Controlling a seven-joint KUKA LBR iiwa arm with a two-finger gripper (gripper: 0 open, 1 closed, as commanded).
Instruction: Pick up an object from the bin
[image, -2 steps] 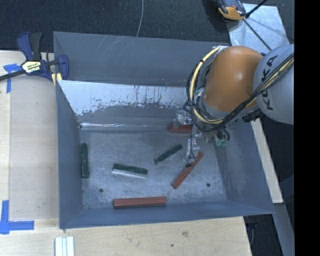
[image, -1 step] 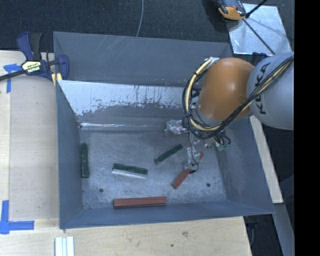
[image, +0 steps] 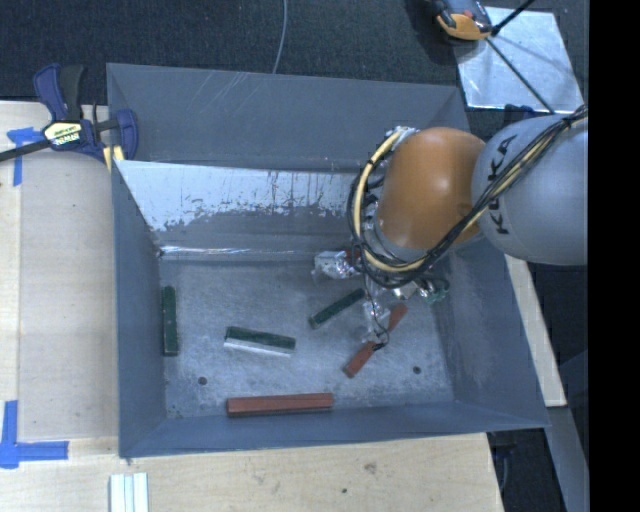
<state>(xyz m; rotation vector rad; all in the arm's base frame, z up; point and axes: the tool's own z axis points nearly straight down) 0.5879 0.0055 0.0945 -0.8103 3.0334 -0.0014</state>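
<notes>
My gripper hangs low over the right middle of the bin floor, below the arm's orange cover. Directly under it lies a small reddish-brown stick, slanting from upper right to lower left; the gripper's tip overlaps its upper half. Just left of the gripper a dark green stick lies at a slant. The crumpled silvery piece behind it is part of my gripper. Whether the gripper touches the brown stick I cannot tell.
A green-and-white bar lies mid-floor, a long brown bar along the front wall, and a dark green bar upright by the left wall. A small green thing peeks out at the right under the arm.
</notes>
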